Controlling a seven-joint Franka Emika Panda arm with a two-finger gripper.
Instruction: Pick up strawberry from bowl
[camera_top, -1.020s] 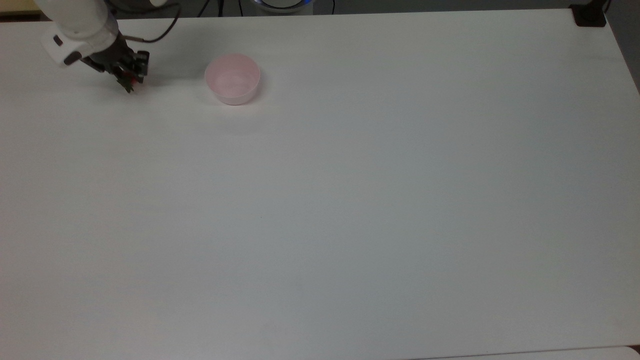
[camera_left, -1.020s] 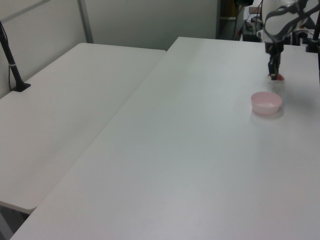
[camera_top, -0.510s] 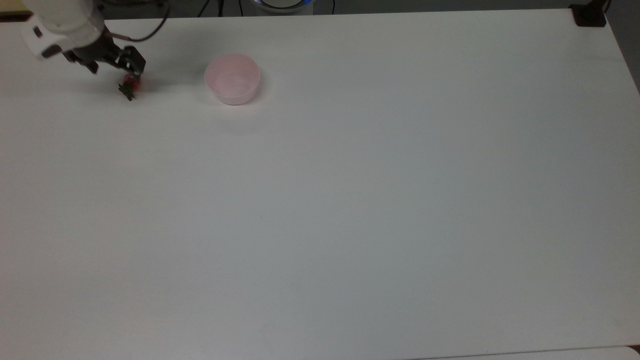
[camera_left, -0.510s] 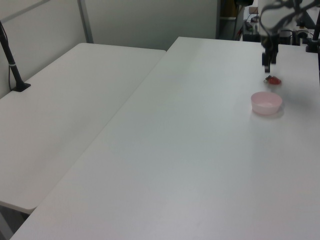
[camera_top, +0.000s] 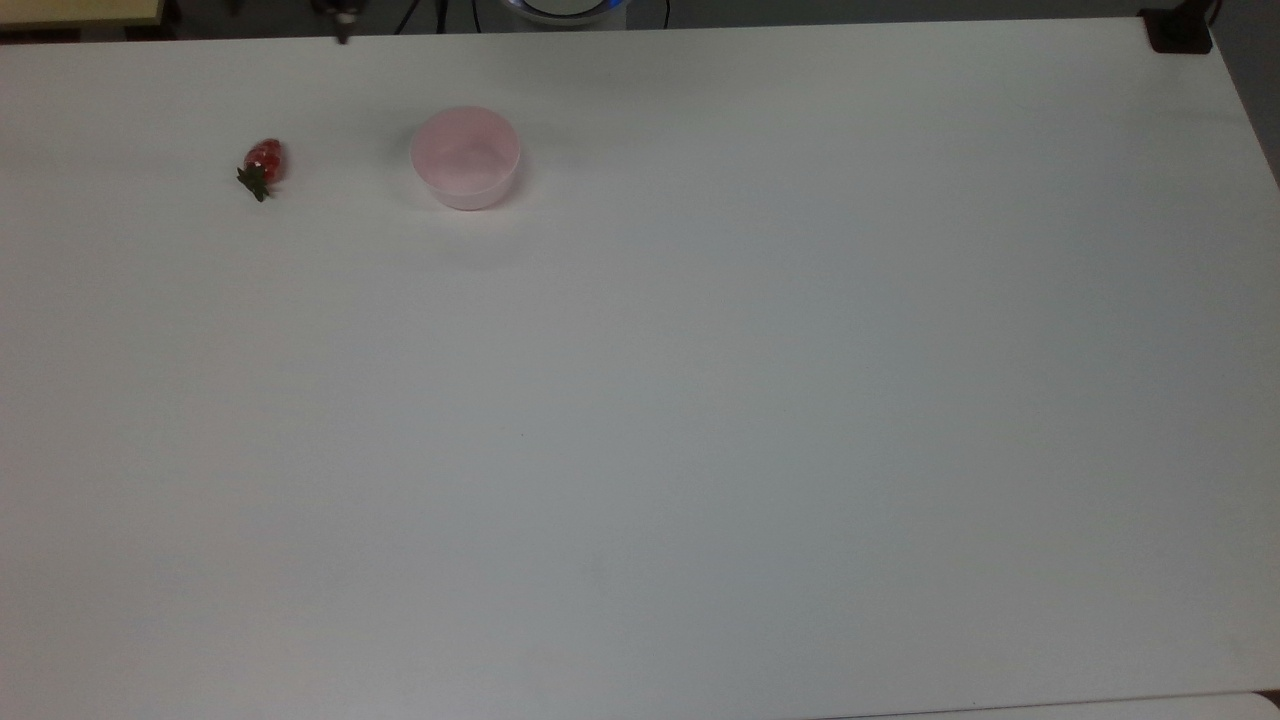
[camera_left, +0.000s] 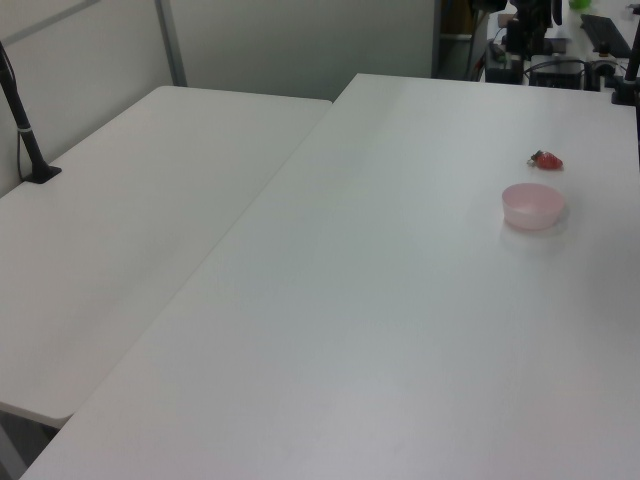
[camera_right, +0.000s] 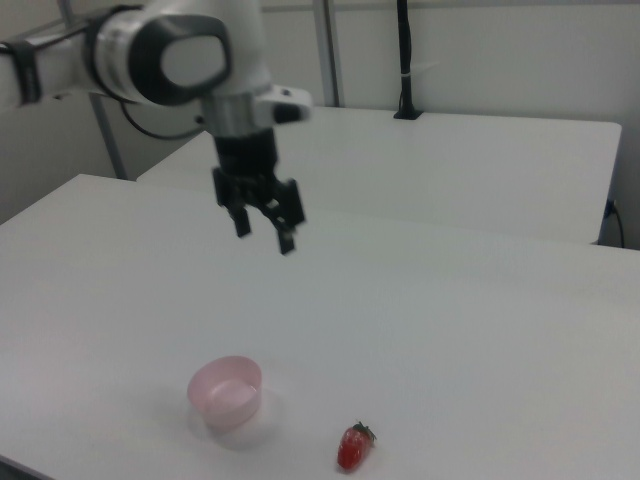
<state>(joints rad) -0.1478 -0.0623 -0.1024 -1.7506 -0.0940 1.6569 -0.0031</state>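
Note:
The red strawberry (camera_top: 263, 165) with its dark green cap lies on the white table, outside the bowl, to the top view's left of it. It also shows as the strawberry (camera_left: 547, 159) and the strawberry (camera_right: 353, 446). The pale pink bowl (camera_top: 465, 157) stands upright with nothing in it; it is also the bowl (camera_left: 533, 205) and the bowl (camera_right: 226, 391). In the right view my gripper (camera_right: 263, 231) hangs open high above the table, well clear of both, with nothing between its fingers.
The white table (camera_top: 700, 400) spreads wide around the bowl. A second white table (camera_left: 120, 230) stands beside it at the left view's left. A black post base (camera_top: 1180, 30) sits at the top view's far right corner.
My gripper opened and let go of the strawberry on the table, then rose and pulled away out of the top view. The strawberry and bowl stay put.

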